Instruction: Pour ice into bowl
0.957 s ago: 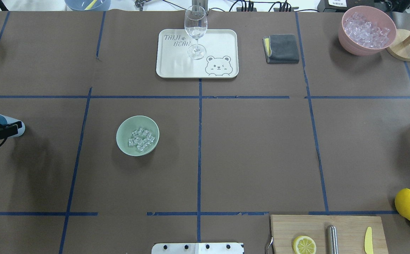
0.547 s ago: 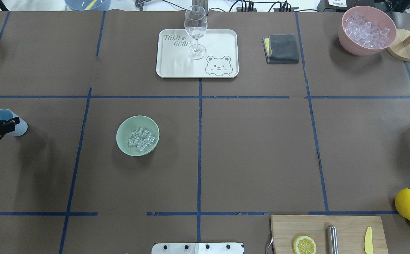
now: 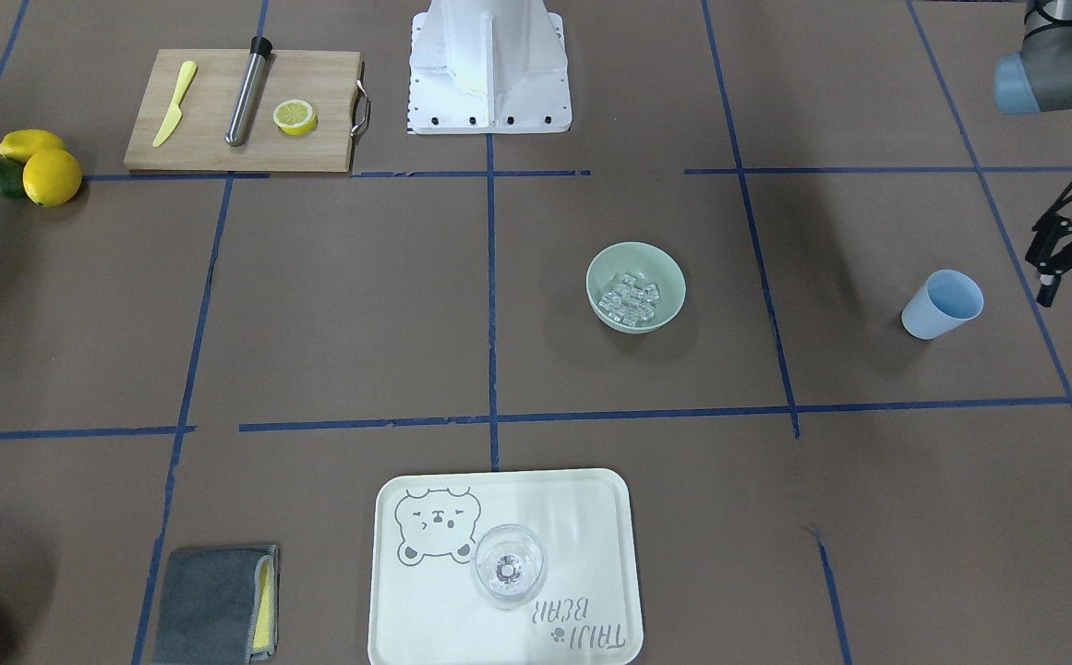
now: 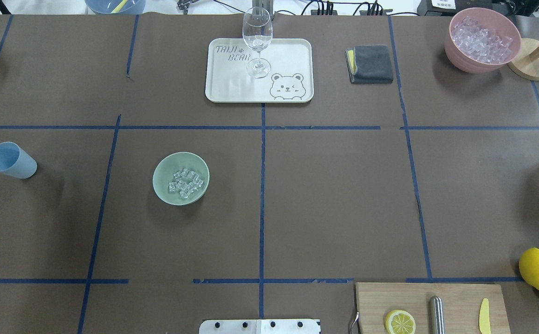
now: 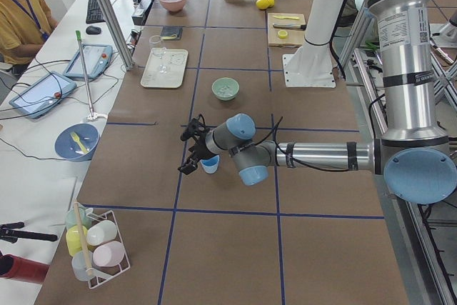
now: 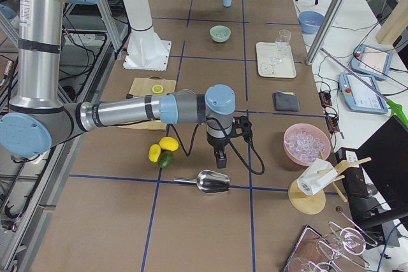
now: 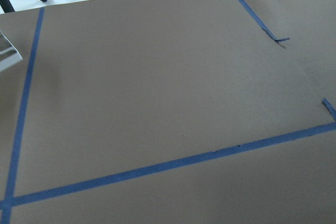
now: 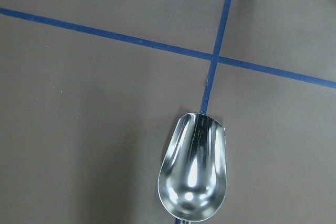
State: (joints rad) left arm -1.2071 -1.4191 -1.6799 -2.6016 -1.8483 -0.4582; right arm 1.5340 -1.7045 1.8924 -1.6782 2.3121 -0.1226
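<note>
Bowl: the pale green bowl point(image 4: 163, 176) is sitting upright on the brown surface point(image 4: 334, 195) with its mouth facing up. Being round, it is showing no long axis. In the overhead view it is resting left of the centre tape line, well apart from everything else.
Ice: the clear cubes point(image 4: 185, 183) are lying in a loose heap in the bowl's bottom, below the rim. The cubes are too small to count.
Blue cup: the cup point(image 4: 11, 160) is standing upright near the surface's left edge and is looking empty.
Left claw: the left claw point(image 5: 187, 152) is hanging near the cup with its fingers spread, gripping nothing. It is falling outside the overhead view.
Right claw: the right claw point(image 6: 218, 152) is hovering above a metal scoop point(image 6: 213, 183). Only the side view is showing it, and it is released, holding nothing.
</note>
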